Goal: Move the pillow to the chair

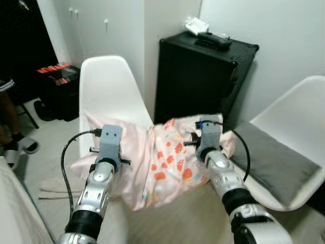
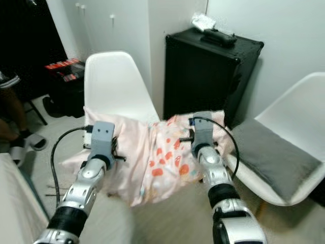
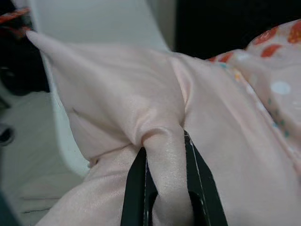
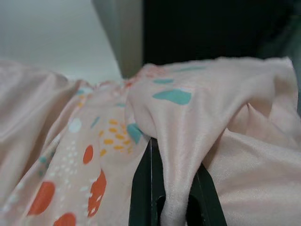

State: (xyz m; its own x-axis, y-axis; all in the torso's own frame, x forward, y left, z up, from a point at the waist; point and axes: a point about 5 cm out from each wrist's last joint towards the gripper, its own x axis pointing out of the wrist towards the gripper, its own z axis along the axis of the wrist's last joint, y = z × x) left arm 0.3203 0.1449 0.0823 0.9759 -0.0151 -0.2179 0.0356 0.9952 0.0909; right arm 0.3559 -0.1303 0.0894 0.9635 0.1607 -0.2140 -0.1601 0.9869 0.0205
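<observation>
Left eye view has both silver arms coming up from the bottom of the frame, and between them hangs the pillow (image 1: 157, 157), pale pink with orange and teal spots on its right half, sagging in the middle of the picture. It's up off the floor, held at both ends.

Left pincer (image 3: 167, 188) is clamped on a bunched fold of the plain pink fabric; you can see the cloth squeezed between the two black fingers (image 3: 136, 188) in the left wrist view. Right pincer (image 4: 171, 197) is doing the same on the patterned end, a ridge of fabric pinched tight between its fingers (image 4: 143, 188).

Just behind the pillow, centre-left of the frame, there's a white chair (image 1: 109, 84) with its back showing above the pillow's left end. Over at the right edge sits a second white chair (image 1: 299, 109) with a grey cushion (image 1: 274, 160) on the seat. Further back, upper middle, a black case (image 1: 200, 76) stands against the wall with some small stuff on top. Somebody's leg and sandal (image 1: 23, 145) show at the far left edge.
</observation>
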